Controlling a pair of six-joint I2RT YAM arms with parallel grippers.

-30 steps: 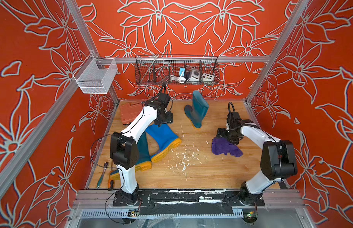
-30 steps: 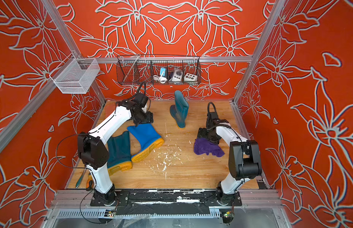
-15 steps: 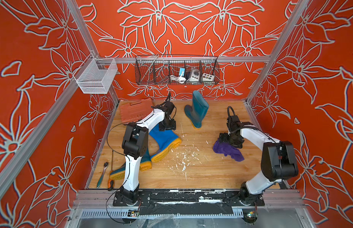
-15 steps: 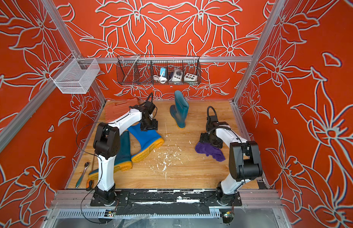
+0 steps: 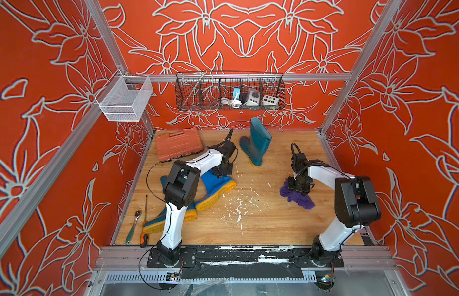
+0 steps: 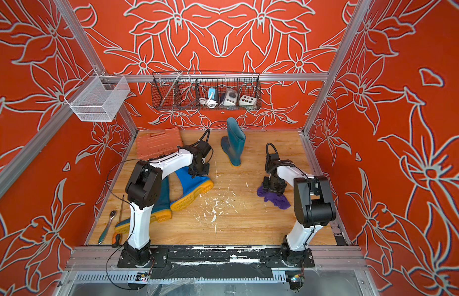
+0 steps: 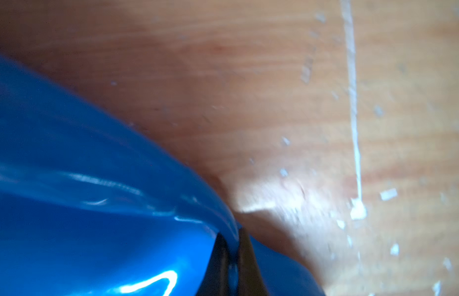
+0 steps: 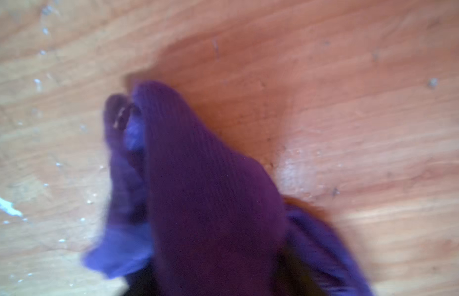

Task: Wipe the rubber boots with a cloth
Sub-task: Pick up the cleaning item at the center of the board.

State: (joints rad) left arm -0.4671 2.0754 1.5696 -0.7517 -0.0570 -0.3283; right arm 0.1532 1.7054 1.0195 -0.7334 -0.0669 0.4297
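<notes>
Both have just closed: my left jaws clench the blue boot point(image 7: 95, 205) at its edge, my right jaws grasp the cloth point(image 8: 210, 192), so I judge wiping can begin.

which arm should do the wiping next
Right: right gripper is down on the purple cloth, fabric bunched between its jaws; left gripper is pinched shut on the bright blue boot.

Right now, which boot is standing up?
The dark teal boot at the back, below the black wire basket. The bright blue boot and the other teal boot lie on their sides.
</notes>
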